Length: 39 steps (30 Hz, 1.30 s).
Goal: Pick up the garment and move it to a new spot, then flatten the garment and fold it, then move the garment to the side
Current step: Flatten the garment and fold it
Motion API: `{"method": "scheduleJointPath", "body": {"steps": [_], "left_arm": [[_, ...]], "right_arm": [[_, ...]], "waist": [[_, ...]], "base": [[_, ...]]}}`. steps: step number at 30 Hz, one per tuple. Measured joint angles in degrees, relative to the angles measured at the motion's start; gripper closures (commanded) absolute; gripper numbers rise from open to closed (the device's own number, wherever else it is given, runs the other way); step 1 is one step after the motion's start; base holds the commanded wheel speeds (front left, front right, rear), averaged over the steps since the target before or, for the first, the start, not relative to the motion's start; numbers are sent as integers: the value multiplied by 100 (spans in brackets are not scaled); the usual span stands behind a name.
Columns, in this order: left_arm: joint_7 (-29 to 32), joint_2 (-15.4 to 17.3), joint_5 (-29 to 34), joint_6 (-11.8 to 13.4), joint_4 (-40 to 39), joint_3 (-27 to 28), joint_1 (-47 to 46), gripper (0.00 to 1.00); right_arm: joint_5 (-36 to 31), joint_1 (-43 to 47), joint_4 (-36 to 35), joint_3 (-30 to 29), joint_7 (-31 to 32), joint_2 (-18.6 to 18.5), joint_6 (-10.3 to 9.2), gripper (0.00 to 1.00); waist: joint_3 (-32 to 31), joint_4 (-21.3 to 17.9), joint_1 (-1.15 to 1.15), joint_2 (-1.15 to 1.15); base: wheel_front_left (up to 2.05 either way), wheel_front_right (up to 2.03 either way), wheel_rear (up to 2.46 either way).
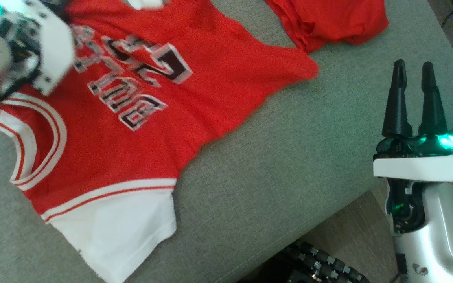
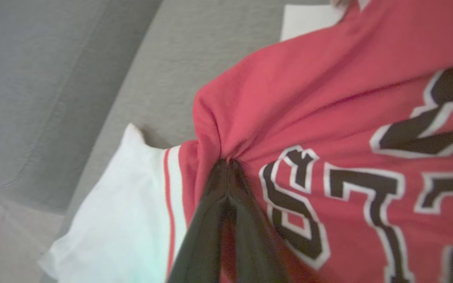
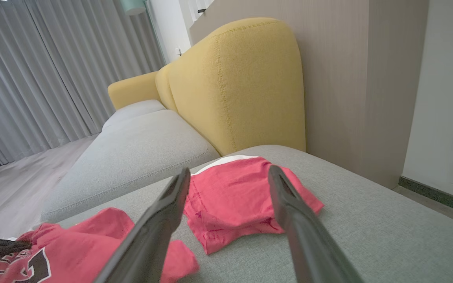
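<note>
Cloth bunches at the tips of the left gripper (image 2: 228, 163), closed on a red fold of the jersey (image 1: 140, 129) — the rest lies spread on the sofa (image 1: 289, 157) beneath it. Lift slowly, I think, so the thin pinch does not slip; the right gripper (image 1: 413, 67), open and empty, stands well apart.

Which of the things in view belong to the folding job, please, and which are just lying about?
In the job: red lettered jersey, pinched by the shut left pincer; open right pincer, holding nothing.
Lying about: folded red garment, grey cushion, yellow backrest, curtains.
</note>
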Motion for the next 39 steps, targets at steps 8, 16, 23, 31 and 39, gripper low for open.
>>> {"method": "scheduleJointPath", "body": {"steps": [8,16,23,31,39], "left_arm": [[-879,-321,445,201,991,-10,-172,100],[-1978,-588,1031,647,1532,-9,-547,0],[-3200,-1023,984,1138,1933,238,-557,0],[-4233,-1605,-1,1406,1802,1165,95,0],[-4354,-1795,-447,1922,420,2294,1834,0]], "right_arm": [[-1,0,-8,7,0,0,0,0],[-3,-2,-8,24,0,0,0,0],[-197,-9,12,-113,0,-2,0,0],[-653,-5,7,-363,0,-4,0,0],[-1219,92,178,-671,0,-7,0,0]], "waist": [[17,3,0,0],[23,46,-1,0],[-111,301,-1,0],[-478,942,-1,0],[-1029,1805,-2,0]], "base": [[0,0,0],[0,0,0],[0,0,0],[0,0,0],[0,0,0]]}}
